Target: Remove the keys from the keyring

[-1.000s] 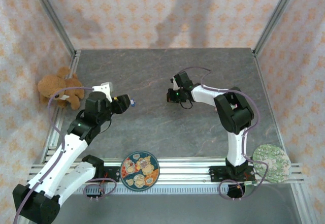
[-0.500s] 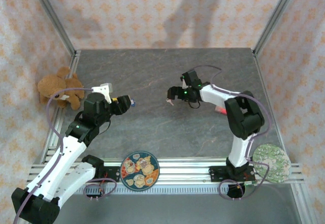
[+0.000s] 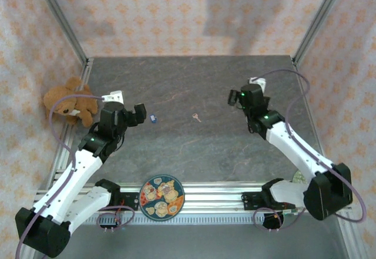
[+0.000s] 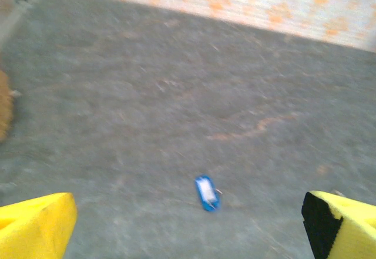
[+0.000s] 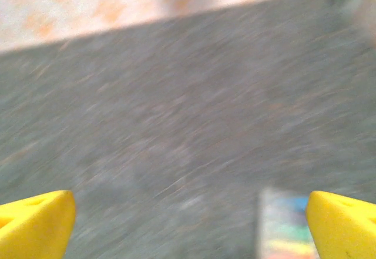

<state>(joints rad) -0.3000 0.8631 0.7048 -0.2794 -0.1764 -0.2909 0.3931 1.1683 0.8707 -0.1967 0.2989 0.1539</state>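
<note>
table (image 3: 194,147): grey stone-patterned top, flat and hard; both task pieces lie loose on it.

teddy bear (image 3: 69,101): brown plush at the left edge, well apart from the work.

plate (image 3: 161,196): cartoon-printed, on the near rail; not involved.

left gripper (image 3: 140,114): jaws spread wide, nothing between them; just beside the keyring, which lies ahead of it in the wrist view.

right gripper (image 3: 234,99): jaws spread wide, empty; well to the right of the key; its wrist view is blurred.

keyring (image 4: 205,192): small blue tag with a hint of thin metal at one side, flat on the table left of centre. judged light, stiff and thin-edged, likely to skate on the hard top if nudged. best taken across the tag's two long sides, fingers low to the surface.

key (image 3: 196,117): tiny pale metal key, flat on the table near centre, between the two grippers, apart from the keyring. judged very light, rigid and slick, too flat for an easy pinch. best held across the wider bow end. it lies off the ring, so the task looks done.
</note>
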